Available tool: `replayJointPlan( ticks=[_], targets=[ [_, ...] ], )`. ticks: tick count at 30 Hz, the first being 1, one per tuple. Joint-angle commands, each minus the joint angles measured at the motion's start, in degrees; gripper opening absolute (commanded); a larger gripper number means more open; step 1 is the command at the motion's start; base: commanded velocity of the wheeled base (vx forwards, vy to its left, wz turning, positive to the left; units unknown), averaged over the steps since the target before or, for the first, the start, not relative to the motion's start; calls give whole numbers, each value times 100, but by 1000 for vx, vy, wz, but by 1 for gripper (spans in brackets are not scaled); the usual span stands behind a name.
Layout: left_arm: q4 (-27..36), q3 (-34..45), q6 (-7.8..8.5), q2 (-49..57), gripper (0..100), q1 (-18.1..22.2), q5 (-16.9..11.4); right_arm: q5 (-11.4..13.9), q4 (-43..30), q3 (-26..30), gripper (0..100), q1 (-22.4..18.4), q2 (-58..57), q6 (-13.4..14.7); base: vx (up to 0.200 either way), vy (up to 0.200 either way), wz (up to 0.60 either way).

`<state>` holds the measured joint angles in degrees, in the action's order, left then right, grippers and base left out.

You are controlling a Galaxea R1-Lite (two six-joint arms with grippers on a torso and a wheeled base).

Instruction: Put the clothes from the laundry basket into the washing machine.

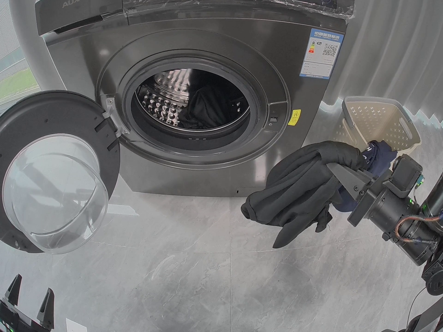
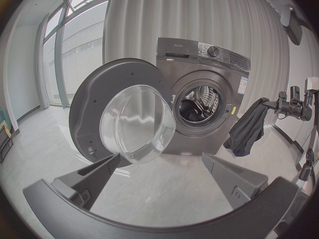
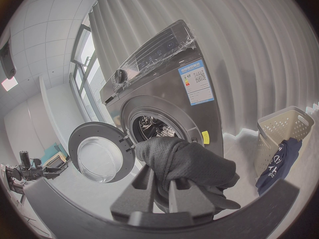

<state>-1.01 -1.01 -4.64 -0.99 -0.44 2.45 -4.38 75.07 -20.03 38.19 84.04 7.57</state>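
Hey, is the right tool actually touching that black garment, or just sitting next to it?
Touching. The right wrist view shows the right tool shut on the black garment, with the fabric pinched in its grip and draped over it.

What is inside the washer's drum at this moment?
A dark garment lies low in the drum, beside bare perforated metal. Whether anything lies under or behind it cannot be seen: the garment covers that part.

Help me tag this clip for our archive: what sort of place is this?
Probably a laundry corner staged in an office-like room: a front-loading washing machine with its door open, a laundry basket on the tiled floor, and curtains beside tall windows.
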Motion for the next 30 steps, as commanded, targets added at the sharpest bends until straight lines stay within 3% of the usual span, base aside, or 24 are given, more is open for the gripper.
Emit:
replayJointPlan(
  ticks=[1, 4, 19, 30],
  targets=[
    [-4, 84, -1, 99, 100, 0, 1, 7, -1, -1, 0, 4, 16, -1, 0, 0, 0],
    [-4, 84, -1, 99, 100, 0, 1, 7, -1, -10, 0, -5, 33, -1, 0, 0, 0],
    [-4, 84, -1, 99, 100, 0, 1, -2, -1, 25, 0, -5, 16, -1, 0, 200, 0],
    [-4, 84, 7, 99, 100, 0, 10, -2, -1, 34, 0, 22, 60, 16, 0, 0, 0]
  ],
)
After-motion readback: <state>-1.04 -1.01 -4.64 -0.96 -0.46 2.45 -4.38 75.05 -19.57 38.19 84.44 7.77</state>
